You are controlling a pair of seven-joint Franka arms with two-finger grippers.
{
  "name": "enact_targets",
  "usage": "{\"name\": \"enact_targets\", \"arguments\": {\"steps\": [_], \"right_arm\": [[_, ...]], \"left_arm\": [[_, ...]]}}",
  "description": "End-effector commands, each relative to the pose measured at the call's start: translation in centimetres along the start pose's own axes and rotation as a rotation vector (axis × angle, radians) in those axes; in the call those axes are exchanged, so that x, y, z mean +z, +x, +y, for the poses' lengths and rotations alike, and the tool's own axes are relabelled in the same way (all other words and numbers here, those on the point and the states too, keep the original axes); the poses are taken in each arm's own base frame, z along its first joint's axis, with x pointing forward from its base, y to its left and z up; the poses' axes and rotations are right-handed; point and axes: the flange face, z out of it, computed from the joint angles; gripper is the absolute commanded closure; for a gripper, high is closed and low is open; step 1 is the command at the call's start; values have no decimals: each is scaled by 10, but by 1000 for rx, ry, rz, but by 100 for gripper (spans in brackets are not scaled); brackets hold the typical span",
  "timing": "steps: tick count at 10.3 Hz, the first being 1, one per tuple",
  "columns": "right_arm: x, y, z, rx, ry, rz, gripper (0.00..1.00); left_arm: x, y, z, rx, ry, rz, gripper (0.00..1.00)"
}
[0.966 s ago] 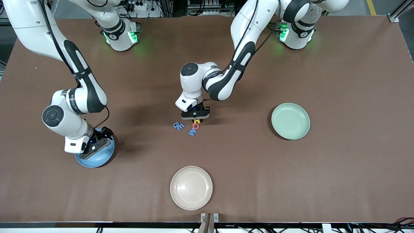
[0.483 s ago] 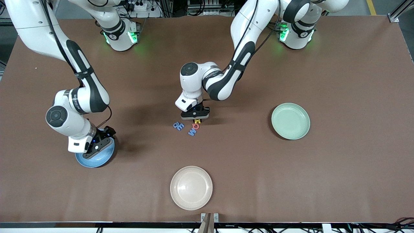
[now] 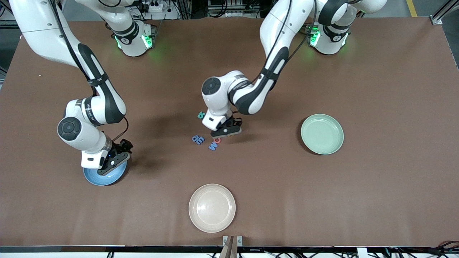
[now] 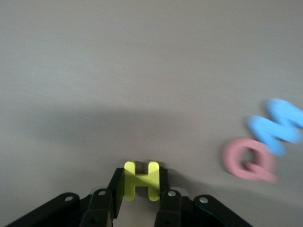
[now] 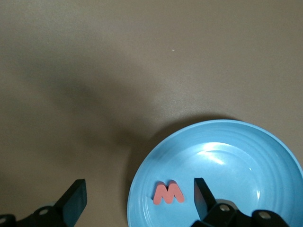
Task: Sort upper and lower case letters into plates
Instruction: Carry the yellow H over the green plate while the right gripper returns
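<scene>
The yellow toy letter [image 4: 141, 181] reads H, the pink one [image 5: 168, 192] M, the blurred pink one [image 4: 249, 160] perhaps Q.

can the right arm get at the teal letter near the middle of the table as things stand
Probably not easily. The left gripper, shut on the yellow H, and its arm hang right beside the teal letter, crowding it. The open right gripper is over the blue plate.

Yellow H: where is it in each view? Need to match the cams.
Front view: hidden under the left gripper, above the letter cluster mid-table.
Left wrist view: yellow H pinched between the fingers.
Right wrist view: not in it.
Shared landmark: the blue M beside the pink Q.
</scene>
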Motion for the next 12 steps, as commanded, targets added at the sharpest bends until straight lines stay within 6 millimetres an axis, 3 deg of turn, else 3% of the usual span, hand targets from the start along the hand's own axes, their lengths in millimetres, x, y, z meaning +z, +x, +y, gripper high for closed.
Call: {"name": "enact_targets", "arguments": {"steps": [1,3,4,5,7,8,10,11,12], "right_arm": [[-3,15,-16,-20,-3,-1,0],[-6,43,-65,-104,-1,5,0],[-6,59,-98,-143,1,7,0],[-7,74,-136,-164,4,9,0],[-2,93,-208,-164,18,-30,0],[2,101,-246,-155,21,-36,0],[17,109,-310,-95,25,-54,0],[16,114,-330,-51,23,-51,0],[17,114,-344,-9,24,-52,0]], "left_arm": [[-33,56,-81,82,76,-190,100],[-33,101,-167,144,124,-305,100],[-29,121,-230,160,107,-326,100],[-27,125,-278,198,72,-311,100],[6,106,-342,174,-21,-227,100],[17,103,-358,200,-34,-222,100],[37,90,-360,196,-33,-233,100],[48,81,-364,190,-36,-233,100],[52,79,-367,186,-35,-237,89]]}}
